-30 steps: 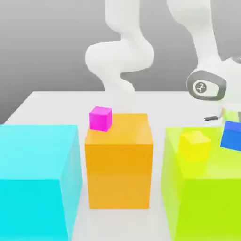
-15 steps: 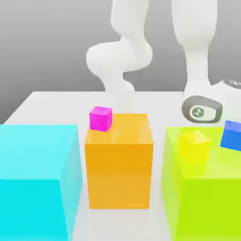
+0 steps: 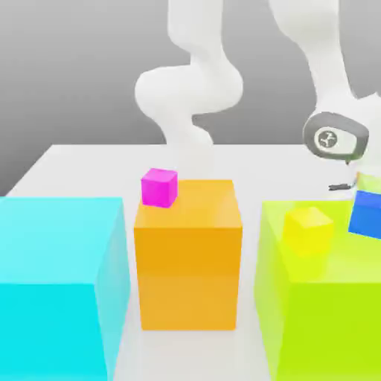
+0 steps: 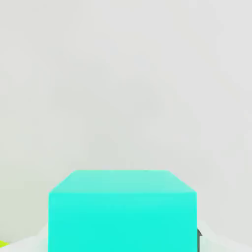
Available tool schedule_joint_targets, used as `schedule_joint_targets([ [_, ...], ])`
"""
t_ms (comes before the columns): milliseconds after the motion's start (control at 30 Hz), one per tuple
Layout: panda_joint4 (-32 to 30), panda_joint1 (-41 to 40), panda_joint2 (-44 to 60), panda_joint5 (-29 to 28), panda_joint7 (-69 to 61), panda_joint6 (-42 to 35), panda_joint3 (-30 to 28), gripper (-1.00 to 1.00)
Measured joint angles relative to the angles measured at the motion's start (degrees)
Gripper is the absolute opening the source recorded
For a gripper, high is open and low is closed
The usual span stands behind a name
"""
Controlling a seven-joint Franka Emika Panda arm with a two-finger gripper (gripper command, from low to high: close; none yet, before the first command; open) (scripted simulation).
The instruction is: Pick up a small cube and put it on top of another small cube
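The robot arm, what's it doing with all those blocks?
The arm is holding a turquoise cube in its gripper. The job is to put one small cube on top of another, and that isn't done yet. The pink cube sits on the orange block, and the yellow and blue cubes sit on the lime block, with nothing stacked on any of the three.

We're looking from across the scene, slightly down over the blue cube and lime block, facing the hand beyond them. The other camera rides on the hand, looking outward, very close behind a turquoise block; both views catch pale surface.
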Motion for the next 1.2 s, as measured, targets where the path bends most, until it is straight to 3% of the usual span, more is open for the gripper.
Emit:
schedule_joint_targets([
  [100,5.8,1.0,-3.6,0.7,2.1,-4.4,0.6,-1.00],
  [267,11.2,-1.0,-10.3,6.7,-9.5,-13.5,-2.0,-1.00],
  [933,17.0,-4.4,-20.2,17.2,-59.6,-35.3,-16.0,-1.00],
  [1067,13.1,-4.5,-18.1,17.4,-61.9,-29.6,-16.5,-1.00],
  [1100,12.1,-4.5,-17.5,17.3,-61.9,-28.0,-16.4,1.00],
  [1200,12.1,-4.5,-17.5,17.3,-61.9,-28.0,-16.4,1.00],
])
